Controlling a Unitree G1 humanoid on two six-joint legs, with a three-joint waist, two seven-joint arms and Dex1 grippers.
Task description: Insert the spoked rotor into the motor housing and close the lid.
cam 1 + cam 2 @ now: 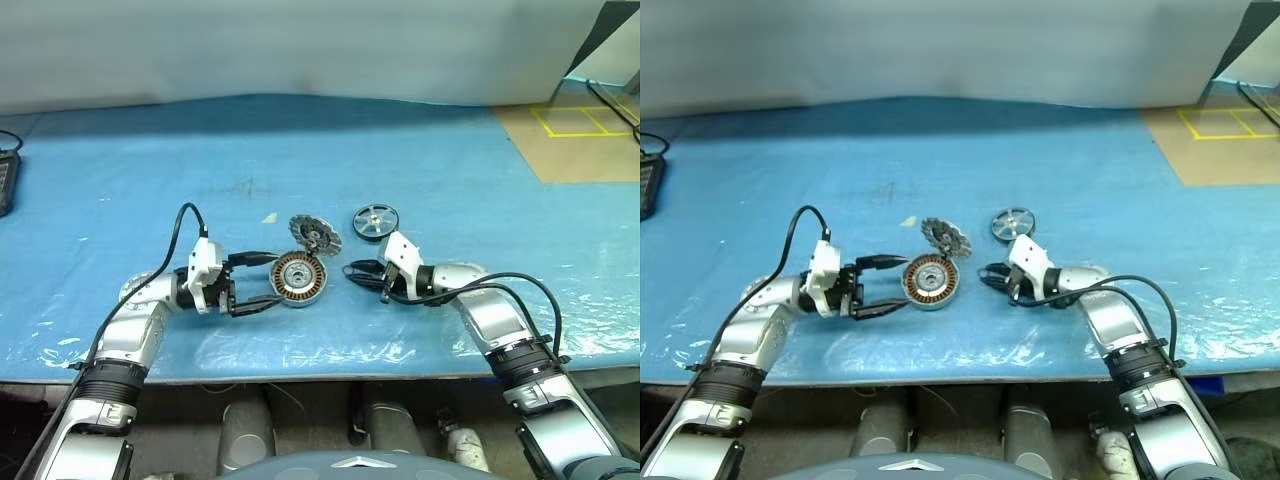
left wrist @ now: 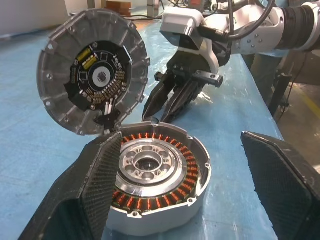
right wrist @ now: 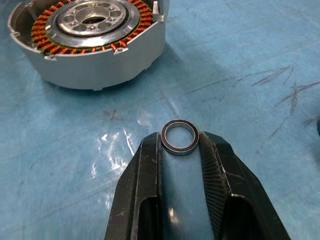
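One motor housing point(image 1: 299, 278) with copper windings. One lid point(image 1: 315, 236), ribbed, tipped up on edge just behind the housing. One spoked rotor point(image 1: 375, 221), lying flat on the counter point(image 1: 420, 150). One small dark-rimmed ring point(image 3: 180, 137), pinched between the fingertips of the right hand point(image 3: 181, 145). Two hands in all, counting the left hand point(image 1: 262, 282). One counter under the lot.

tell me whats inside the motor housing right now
Inside the motor housing are a ring of copper windings and a silver hub with an empty centre hole. The spoked rotor lies apart on the table. The housing's floor beneath is hidden.
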